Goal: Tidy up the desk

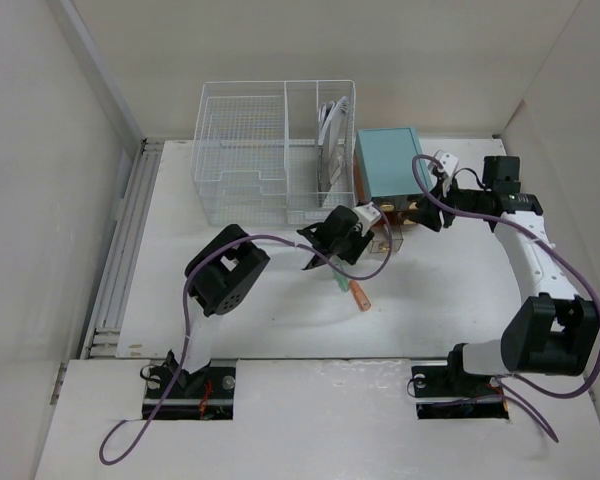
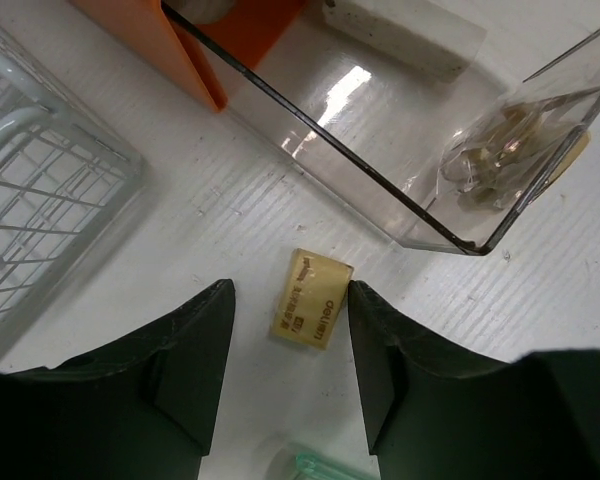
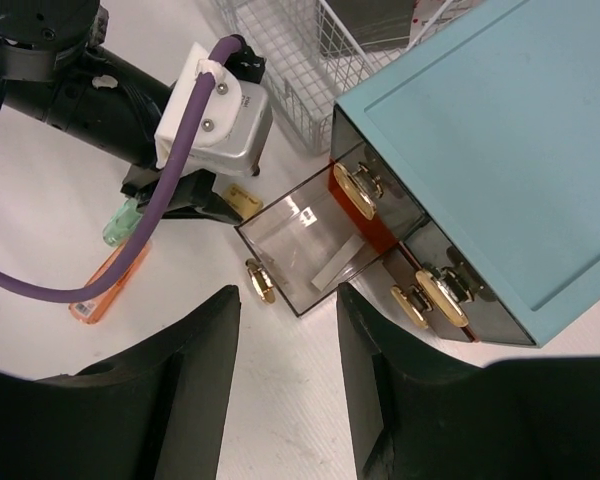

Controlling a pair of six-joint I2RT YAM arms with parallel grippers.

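Observation:
The desk (image 1: 450, 300) is a white tabletop. A small tan eraser (image 2: 310, 312) lies flat on it between my left gripper's (image 2: 290, 290) open fingers, touching neither that I can see. It lies just left of a clear drawer (image 2: 380, 150) pulled out of the teal drawer box (image 1: 385, 163). A white block (image 2: 400, 30) lies inside that drawer. My right gripper (image 3: 287, 295) is open and empty, hovering over bare desk beside the drawer's gold knob (image 3: 259, 281). In the top view the left gripper (image 1: 325, 245) is by the drawer and the right gripper (image 1: 430, 195) is by the box.
A white wire basket (image 1: 275, 150) with papers stands at the back, left of the teal box. A green marker (image 1: 340, 283) and an orange marker (image 1: 360, 296) lie near the left gripper. A ribbed rail (image 1: 120, 250) runs along the left edge. White walls bound the desk.

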